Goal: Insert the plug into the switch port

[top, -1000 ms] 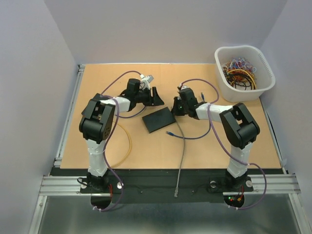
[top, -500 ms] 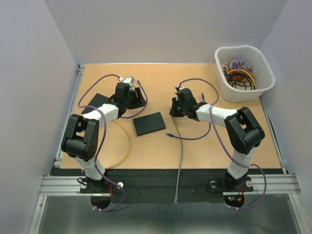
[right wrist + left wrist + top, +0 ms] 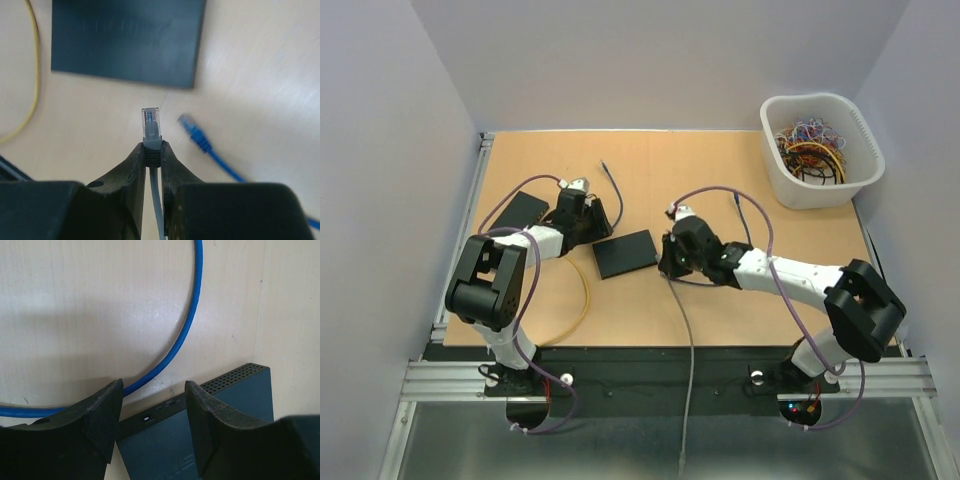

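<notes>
The right gripper [image 3: 152, 150] was shut tight on the grey plug [image 3: 151, 121], pinching it by its back end. The clear tip of the plug stuck out in front of the fingers and pointed at the switch [image 3: 626, 254]. The plug was near the switch's edge but not touching it, and there was bare table [image 3: 650, 160] between them. The grey cable [image 3: 692, 340] ran from the plug away from the switch, over the near edge of the table.

The switch was a flat black box lying on the table. The left gripper [image 3: 152, 392] was at the far left side of the switch. Its jaws stood apart and were not squeezing anything. In the left wrist view the edge of the switch showed in the gap between the two fingers [image 3: 102, 420]. I could not tell if they touched it.

A blue cable [image 3: 186, 330] curved on the table just past that edge of the switch. A blue plug [image 3: 192, 130] lay on the table near the switch, just beside the grey plug. A yellow cable [image 3: 583, 298] bent around on the near left of the switch. Another black box [image 3: 520, 211] lay to the left of the switch, past the left gripper. A white basket [image 3: 775, 160] full of cables stood well apart from the switch, at the far right.
</notes>
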`<action>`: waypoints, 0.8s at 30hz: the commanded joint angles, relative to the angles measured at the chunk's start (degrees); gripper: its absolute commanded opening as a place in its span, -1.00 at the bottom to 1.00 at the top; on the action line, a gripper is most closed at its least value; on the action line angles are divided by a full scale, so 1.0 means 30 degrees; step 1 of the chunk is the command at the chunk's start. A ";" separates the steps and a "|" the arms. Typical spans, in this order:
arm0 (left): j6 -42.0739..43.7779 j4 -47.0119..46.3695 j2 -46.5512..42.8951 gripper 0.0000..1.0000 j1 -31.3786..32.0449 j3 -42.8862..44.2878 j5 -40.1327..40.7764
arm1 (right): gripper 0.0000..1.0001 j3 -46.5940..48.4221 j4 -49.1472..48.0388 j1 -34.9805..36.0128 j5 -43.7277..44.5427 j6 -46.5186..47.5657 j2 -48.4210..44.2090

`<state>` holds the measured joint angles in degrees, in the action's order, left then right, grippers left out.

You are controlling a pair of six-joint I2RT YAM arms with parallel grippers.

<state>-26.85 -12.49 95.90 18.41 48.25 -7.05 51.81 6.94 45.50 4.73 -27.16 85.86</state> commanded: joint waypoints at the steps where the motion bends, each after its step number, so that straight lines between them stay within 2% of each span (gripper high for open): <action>1: -0.0599 -0.0845 -0.0910 0.26 0.0102 -0.0847 0.0006 | -0.99 -0.0629 0.0470 0.1678 0.0707 -0.1375 0.0029; 4: -0.1097 -0.0963 -0.1523 0.25 0.0102 -0.1667 -0.0053 | -0.99 -0.0455 0.0324 0.2499 0.0738 -0.1757 0.1053; 17: -0.1567 -0.0788 -0.3548 0.25 0.0131 -0.3602 -0.0023 | -0.99 0.2473 -0.0262 0.2530 0.1176 -0.0851 0.5709; 24: -0.1860 -0.0787 -0.4074 0.25 0.0131 -0.4129 -0.0492 | -0.99 0.3822 -0.0233 0.2472 0.1907 -0.0031 0.6447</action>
<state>-31.42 -15.18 86.76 18.39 37.71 -7.05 60.84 7.42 52.93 7.29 -29.69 104.29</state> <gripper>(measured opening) 0.631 0.188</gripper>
